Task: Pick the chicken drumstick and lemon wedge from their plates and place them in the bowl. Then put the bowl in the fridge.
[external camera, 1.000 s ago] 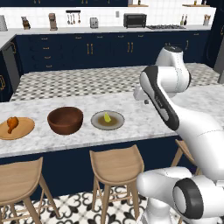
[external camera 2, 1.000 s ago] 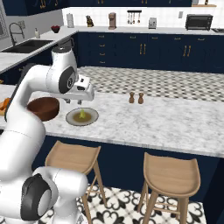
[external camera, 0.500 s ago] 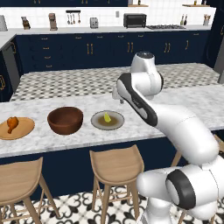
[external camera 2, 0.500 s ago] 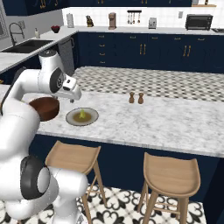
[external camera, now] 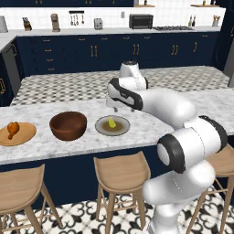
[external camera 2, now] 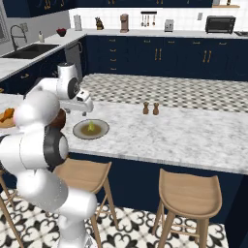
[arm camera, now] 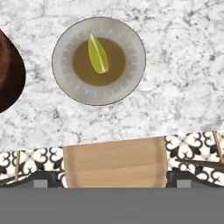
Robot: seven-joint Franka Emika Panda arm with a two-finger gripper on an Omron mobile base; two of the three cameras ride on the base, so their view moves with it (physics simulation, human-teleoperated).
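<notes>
Jaws apart, empty, above table | lemon (arm camera: 98, 54) on grey plate (arm camera: 127, 81), 12 o'clock in hand view; bowl (external camera: 68, 125) at 9 | risk: tiny wedge slips if descent lands off-centre

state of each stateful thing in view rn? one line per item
claw: open, empty, above the counter, off to one side of the lemon's plate
lemon wedge: lying on the grey-olive plate
chicken drumstick: lying on the tan plate
bowl: upright, empty, between the plates
</notes>
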